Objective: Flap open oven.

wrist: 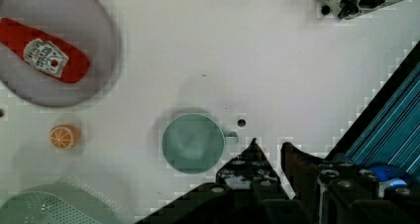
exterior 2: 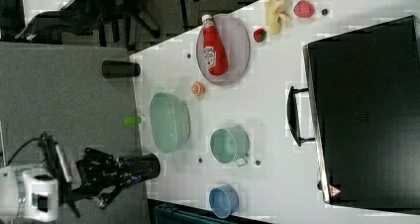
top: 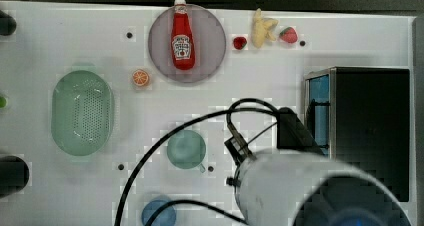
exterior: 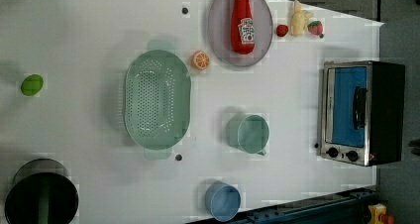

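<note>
The oven (exterior: 361,112) stands at the left view's right with its blue glass door shut. Its dark bar handle (exterior: 360,107) stands out from the glass, and two black knobs (exterior: 341,154) sit beside the door. In the top view its black top (top: 372,131) is at the right, partly behind my white arm (top: 300,186). The right view shows the handle (exterior 2: 294,116) standing out from the closed front. My gripper (wrist: 270,147) hangs high over the table, above the green mug (wrist: 192,142) and well away from the oven. Its fingers stand a narrow gap apart with nothing between them.
A ketchup bottle (top: 182,36) lies on a grey plate (top: 210,41). A green colander (top: 82,112), a blue cup (top: 158,212), an orange slice (top: 141,78), toy strawberries (top: 288,34) and a toy banana (top: 262,28) sit on the white table (top: 260,81). Black cups (exterior: 42,199) stand at a table edge.
</note>
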You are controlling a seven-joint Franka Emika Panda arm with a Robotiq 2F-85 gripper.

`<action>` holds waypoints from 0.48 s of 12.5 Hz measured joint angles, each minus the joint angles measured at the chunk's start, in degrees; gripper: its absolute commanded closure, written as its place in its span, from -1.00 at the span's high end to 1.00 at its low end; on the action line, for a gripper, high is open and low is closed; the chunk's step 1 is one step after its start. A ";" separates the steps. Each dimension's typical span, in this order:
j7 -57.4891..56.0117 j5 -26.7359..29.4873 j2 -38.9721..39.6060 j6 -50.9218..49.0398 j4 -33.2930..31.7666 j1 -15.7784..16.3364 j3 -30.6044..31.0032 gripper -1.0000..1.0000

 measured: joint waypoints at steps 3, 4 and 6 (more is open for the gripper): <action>-3.25 -0.16 1.43 0.38 -1.12 0.41 -0.94 -0.65; -6.77 -0.44 1.37 0.58 -1.23 1.01 -2.39 -0.65; -14.76 -3.61 1.12 2.74 -2.24 0.96 -5.14 -0.65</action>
